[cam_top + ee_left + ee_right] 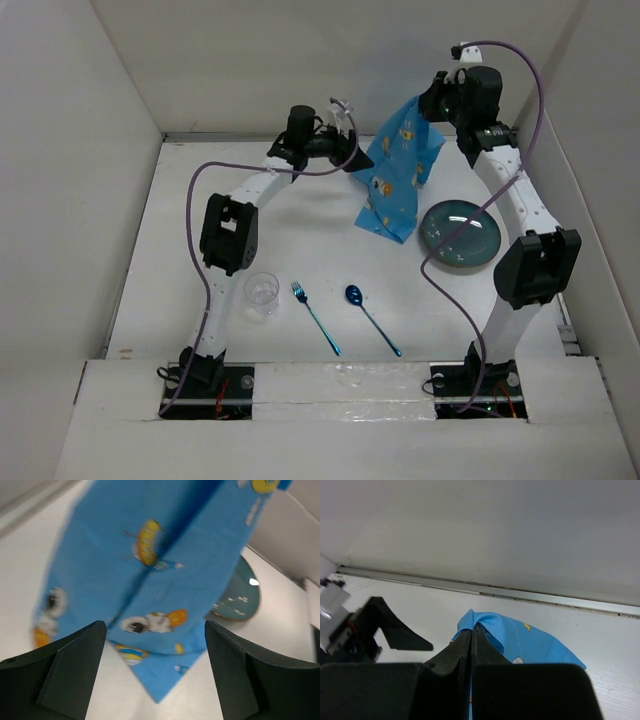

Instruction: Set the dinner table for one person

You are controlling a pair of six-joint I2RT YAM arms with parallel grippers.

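Note:
My right gripper [432, 108] is shut on a top corner of the blue cartoon-printed cloth mat [400, 175] and holds it hanging above the white dinner table [300, 225]; its lower corner touches the tabletop. The pinched cloth [520, 640] shows past the closed fingers in the right wrist view. My left gripper [355, 158] is open beside the cloth's left edge, apart from it; in its wrist view the cloth [150, 565] hangs ahead between the spread fingers [75, 670]. A teal plate [461, 233], a clear glass [261, 293], a blue fork [315, 317] and a blue spoon [372, 318] lie on the table.
White walls enclose the table at the back and both sides. The plate [240, 600] lies just right of the hanging cloth. The glass stands close to the left arm's lower link [228, 235].

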